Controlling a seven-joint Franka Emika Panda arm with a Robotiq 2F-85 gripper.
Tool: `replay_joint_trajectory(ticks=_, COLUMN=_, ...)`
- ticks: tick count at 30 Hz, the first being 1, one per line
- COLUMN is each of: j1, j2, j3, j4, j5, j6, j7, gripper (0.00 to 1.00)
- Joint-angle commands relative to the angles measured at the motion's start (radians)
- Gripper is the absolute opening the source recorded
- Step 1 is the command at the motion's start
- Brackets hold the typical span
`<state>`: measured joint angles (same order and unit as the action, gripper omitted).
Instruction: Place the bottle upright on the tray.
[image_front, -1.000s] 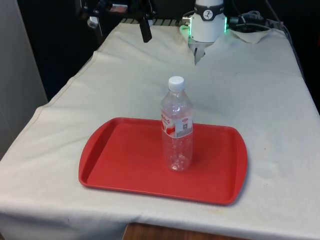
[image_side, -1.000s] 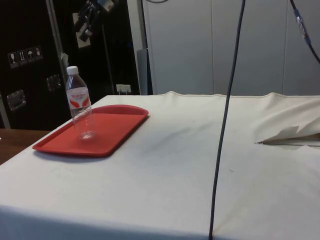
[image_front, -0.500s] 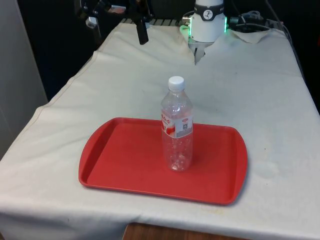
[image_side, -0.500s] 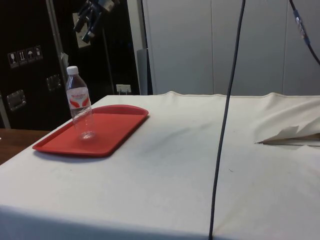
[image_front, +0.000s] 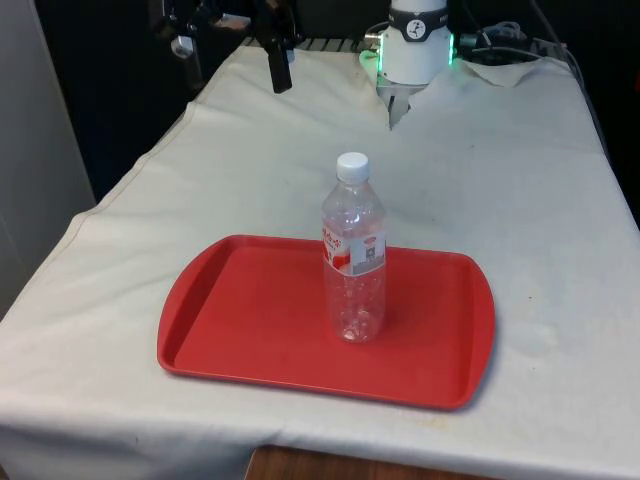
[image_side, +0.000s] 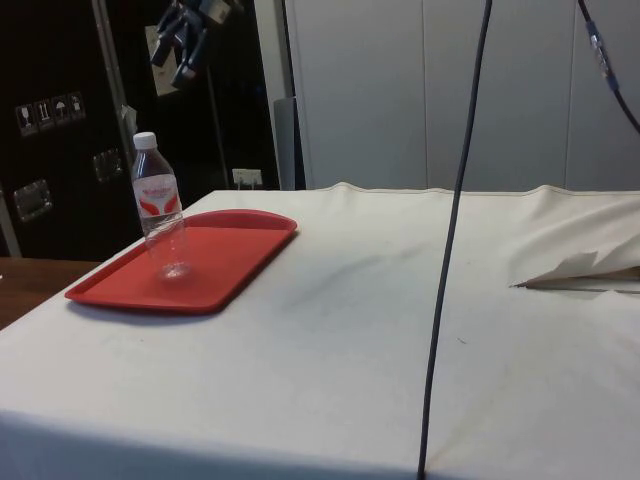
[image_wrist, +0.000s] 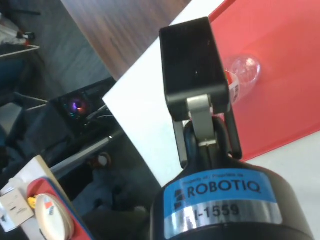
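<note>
A clear plastic bottle (image_front: 354, 255) with a white cap and a red-and-white label stands upright on the red tray (image_front: 250, 320), a little right of the tray's middle in the front view. Nothing touches it. The side view has the bottle (image_side: 160, 210) on the tray (image_side: 220, 260) at the table's left end. My black gripper (image_front: 277, 75) hangs high near the table's left edge, well away from the bottle, open and holding nothing. In the side view the gripper (image_side: 178, 58) is above the bottle. The wrist view looks past one finger (image_wrist: 192, 65) at the bottle (image_wrist: 246, 69) and tray (image_wrist: 285, 45).
The tray sits near the table's front edge on the white cloth (image_front: 500, 180). A cable (image_side: 450, 240) hangs down across the side view. The cloth is rumpled at the far right corner (image_front: 510, 70).
The gripper has drifted slightly toward the front view's left, high above the table. Bottle and tray have not moved.
</note>
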<state>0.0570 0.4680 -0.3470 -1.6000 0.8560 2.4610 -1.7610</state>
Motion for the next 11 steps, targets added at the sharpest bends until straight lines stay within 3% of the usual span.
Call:
replay_joint_trajectory(ticks=1, j1=0.001, j2=-0.001, j3=0.0, j4=-0.001, j5=-0.004, j6=0.002, j7=-0.001, gripper=1.0)
replay_joint_trajectory(ticks=2, j1=0.014, j2=-0.007, j3=-0.011, j4=-0.015, j5=-0.028, j6=0.02, j7=0.007, gripper=1.0)
replay_joint_trajectory(ticks=7, j1=0.019, j2=-0.007, j3=-0.012, j4=-0.019, j5=-0.065, j6=0.027, j7=0.008, gripper=1.0)
replay_joint_trajectory(ticks=10, j1=0.018, j2=-0.007, j3=-0.01, j4=-0.018, j5=-0.077, j6=0.028, j7=0.008, gripper=1.0)
replay_joint_trajectory(ticks=11, j1=0.009, j2=-0.002, j3=-0.001, j4=-0.008, j5=-0.063, j6=0.013, j7=0.0, gripper=1.0)
